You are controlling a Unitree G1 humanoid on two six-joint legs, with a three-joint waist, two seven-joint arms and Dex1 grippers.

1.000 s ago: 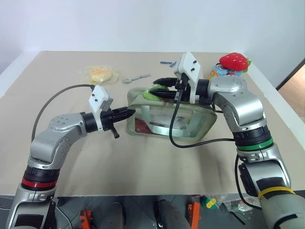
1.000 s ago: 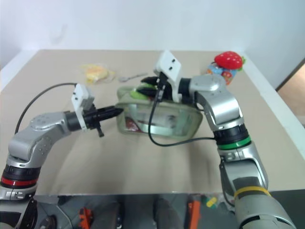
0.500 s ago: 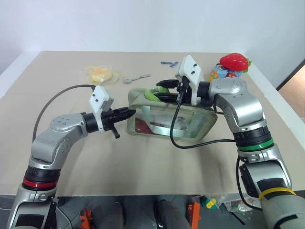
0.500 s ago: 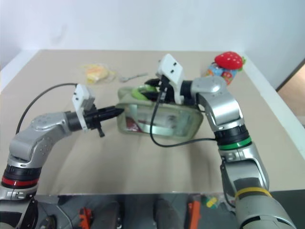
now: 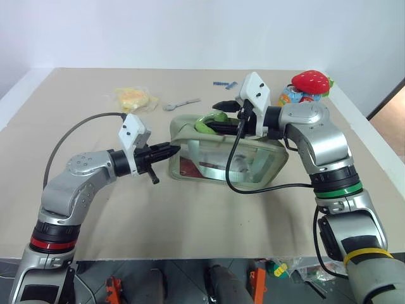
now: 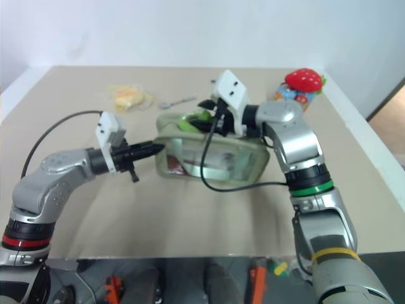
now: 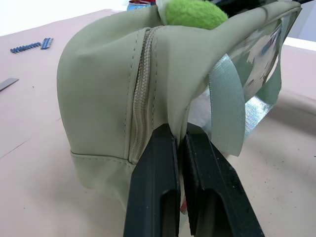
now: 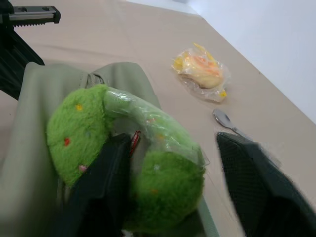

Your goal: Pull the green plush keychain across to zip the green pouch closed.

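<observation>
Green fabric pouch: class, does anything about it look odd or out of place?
Yes. The pale green fabric pouch has its left end pinched by the shut left gripper, puckering the fabric, and the lime-green fuzzy ring keychain sits in clear plastic wrap.

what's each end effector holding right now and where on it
The left end effector is shut on the green pouch, pinching the fabric of its end by the zipper. The right end effector stands open around the green plush keychain, not gripping it.
</observation>
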